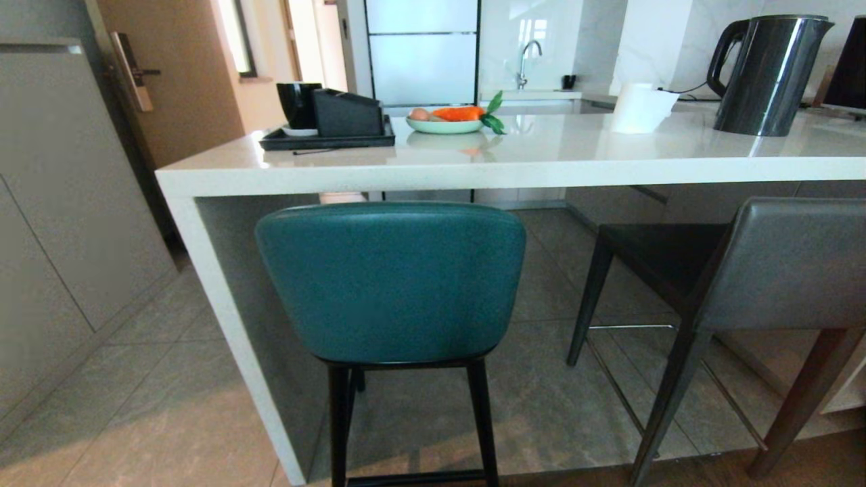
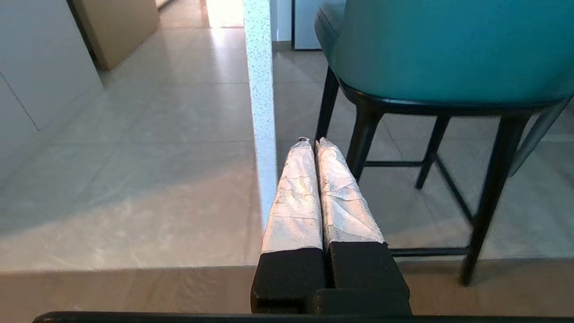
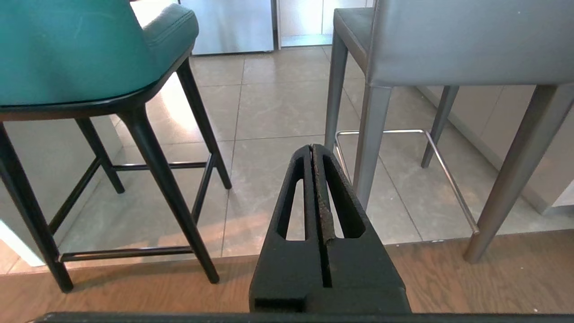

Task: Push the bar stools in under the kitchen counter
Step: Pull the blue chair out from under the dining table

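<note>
Head view shows the teal stool (image 1: pixel 390 281) and grey stool (image 1: pixel 785 264) standing short of the bench (image 1: pixel 514 166) edge. Both look rigid but tippy, so pushing low on the padded backrests seems safest. Left gripper (image 2: pixel 314 143) and right gripper (image 3: pixel 312 148) are closed, empty, low before the legs.

A glossy, speckled white stone is seen in the kitchen counter (image 1: pixel 541 159), reflections being carried on its top. The teal stool (image 1: pixel 391 281) is covered in smooth, faintly grained leather, and its legs are finished in matt black. The grey stool (image 1: pixel 778 264) at the right of the frame is upholstered in dull leather, with a shiny chrome footrest (image 3: pixel 381 132). A polished dark metal is shown by the kettle (image 1: pixel 768 71) at upper right. The floor (image 1: pixel 169 379) is laid in matt grey tile, and wood planks (image 3: pixel 471 278) lie nearest. The left gripper (image 2: pixel 312 143) fingers are wrapped in crinkled silvery tape; the right gripper (image 3: pixel 312 148) is of matt black plastic.
</note>
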You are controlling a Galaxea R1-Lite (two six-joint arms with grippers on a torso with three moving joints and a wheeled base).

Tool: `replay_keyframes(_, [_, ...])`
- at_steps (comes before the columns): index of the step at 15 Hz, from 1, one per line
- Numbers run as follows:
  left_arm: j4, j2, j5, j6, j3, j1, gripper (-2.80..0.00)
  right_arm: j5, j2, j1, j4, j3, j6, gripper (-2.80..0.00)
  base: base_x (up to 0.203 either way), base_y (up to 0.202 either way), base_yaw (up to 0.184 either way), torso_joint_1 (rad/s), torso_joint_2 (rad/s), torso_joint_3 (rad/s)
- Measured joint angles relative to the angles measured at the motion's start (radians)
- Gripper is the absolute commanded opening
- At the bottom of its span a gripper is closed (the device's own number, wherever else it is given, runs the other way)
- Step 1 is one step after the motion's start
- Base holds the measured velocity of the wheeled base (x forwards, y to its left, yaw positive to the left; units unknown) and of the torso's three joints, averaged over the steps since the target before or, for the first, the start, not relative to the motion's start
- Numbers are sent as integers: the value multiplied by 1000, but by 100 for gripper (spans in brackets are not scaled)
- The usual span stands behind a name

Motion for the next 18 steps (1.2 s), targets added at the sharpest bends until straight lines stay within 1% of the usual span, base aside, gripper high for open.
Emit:
replay_keyframes(1, [0, 0, -18, 36, 0, 1, -280, 1, 0, 0, -7, 0, -13, -280, 0, 0, 0, 0, 0, 0])
replay_keyframes(2, [0, 0, -27, 56, 0, 1, -280, 0, 0, 0, -6, -13, -16, -280, 0, 0, 0, 0, 0, 0])
replay_keyframes(3, [-1, 0, -29, 62, -1, 2, -280, -1, 2, 0, -1, -34, -15, -280, 0, 0, 0, 0, 0, 0])
replay_keyframes(4, [-2, 0, -36, 59, -7, 2, -280, -1, 9, 0, 8, -54, -13, -280, 0, 0, 0, 0, 0, 0])
replay_keyframes(5, [4, 2, -59, 47, -39, 2, -280, 1, 24, 0, 13, -79, -11, -280, 0, 0, 0, 0, 0, 0])
replay_keyframes(6, [7, 13, -97, 31, -95, 2, -280, 5, 44, 1, 13, -103, -8, -280, 0, 0, 0, 0, 0, 0])
replay_keyframes(7, [13, 39, -128, 21, -136, 3, -280, 11, 70, 3, 12, -126, -1, -280, 0, 0, 0, 0, 0, 0])
replay_keyframes(9, [-24, 152, -168, 2, -184, -3, -280, 39, 147, 11, 7, -187, 35, -280, 0, 0, 0, 0, 0, 0])
replay_keyframes(11, [-127, 304, -184, -23, -194, -24, -280, 87, 239, 16, -16, -238, 59, -280, 0, 0, 0, 0, 0, 0])
replay_keyframes(13, [-271, 498, -192, -36, -199, -45, -280, 120, 360, 19, -85, -261, 61, -280, 0, 0, 0, 0, 0, 0])
replay_keyframes(16, [-544, 831, -201, -47, -201, -61, -280, 134, 591, 21, -249, -271, 48, -280, 0, 0, 0, 0, 0, 0])
replay_keyframes(18, [-778, 1080, -208, -52, -201, -61, -280, 136, 767, 43, -416, -267, 43, -280, 0, 0, 0, 0, 0, 0])
